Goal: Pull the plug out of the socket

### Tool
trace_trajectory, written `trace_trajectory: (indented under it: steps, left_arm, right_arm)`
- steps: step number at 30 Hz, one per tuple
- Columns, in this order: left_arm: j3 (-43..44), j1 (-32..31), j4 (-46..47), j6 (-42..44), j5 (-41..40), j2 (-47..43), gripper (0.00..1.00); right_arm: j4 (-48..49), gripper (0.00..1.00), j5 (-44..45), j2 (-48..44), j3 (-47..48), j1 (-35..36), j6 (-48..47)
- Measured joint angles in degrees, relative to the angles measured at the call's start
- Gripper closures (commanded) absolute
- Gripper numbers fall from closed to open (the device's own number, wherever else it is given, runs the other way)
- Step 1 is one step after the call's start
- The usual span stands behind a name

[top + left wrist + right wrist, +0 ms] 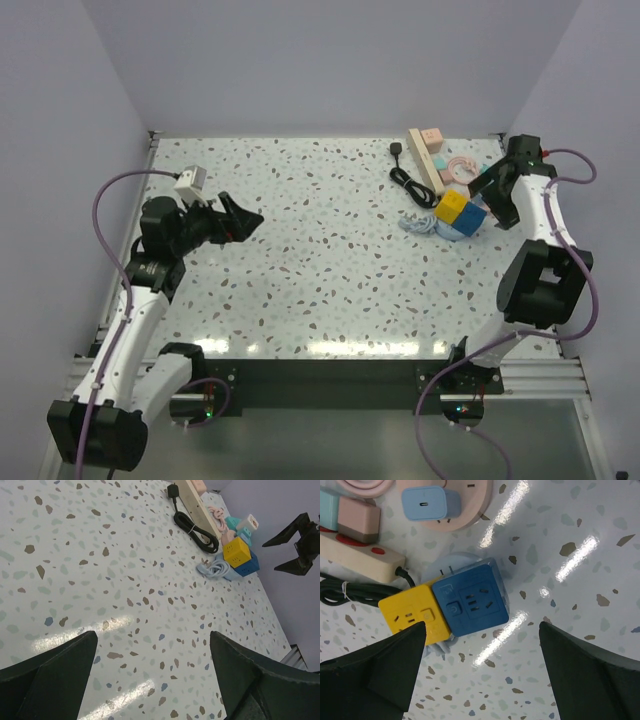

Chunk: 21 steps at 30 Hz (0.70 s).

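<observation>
Right, on the overhead camera I count one long cream socket bar at the far right of the table point(300, 300). There is one plug point(399, 150), black, just beside its left edge near the far end; I cannot tell whether they touch. The black cord point(408, 185) lies coiled next to the bar. Two cubes sit pressed together by the bar's near end, a yellow cube point(451, 208) and a blue cube point(470, 221). The left claw point(250, 218) hangs over the left side, well apart from all of it. The right claw point(482, 192) is over the cubes.

From the left wrist, the left claw point(152, 637) stands spread as wide as it goes, gripping nothing, with bare table below. Far off I see the plug point(172, 490), the socket point(197, 505) bar, the cord point(197, 527) and both cubes point(236, 551) point(248, 565). The right claw point(295, 544) is parted in the air.

From the right wrist, the right claw point(482, 630) is fully spread and holds nothing. The blue cube point(470, 602) and yellow cube point(410, 617) are below it. A pink disc point(475, 500) carries one blue charger point(427, 502). The socket bar's point(360, 557) end shows, with the cord point(350, 594) leaving it; the plug is out of this view.
</observation>
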Motion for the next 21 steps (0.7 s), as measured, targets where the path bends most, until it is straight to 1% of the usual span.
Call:
trace_trajectory:
  steps: [4, 9, 15, 21]
  left_arm:
    - [0.0, -1.03, 0.22, -0.04, -0.04, 2.78, 0.0]
    - [0.0, -2.78, 0.74, -0.26, -0.52, 5.7, 0.0]
    - [0.0, -5.25, 1.42, -0.28, -1.11, 8.52, 0.0]
    - [0.0, -6.62, 1.49, -0.28, -1.79, 9.68, 0.0]
  right_arm:
    - [2.21, 0.01, -3.89, 3.19, -0.5, -2.01, 1.55]
    - [6.14, 0.01, -6.47, 4.92, -1.29, -2.12, 3.43]
    - [9.81, 0.01, -6.95, 7.32, -1.73, -2.29, 7.23]
    - [10.19, 0.01, -6.36, 8.55, -1.62, -2.49, 11.15]
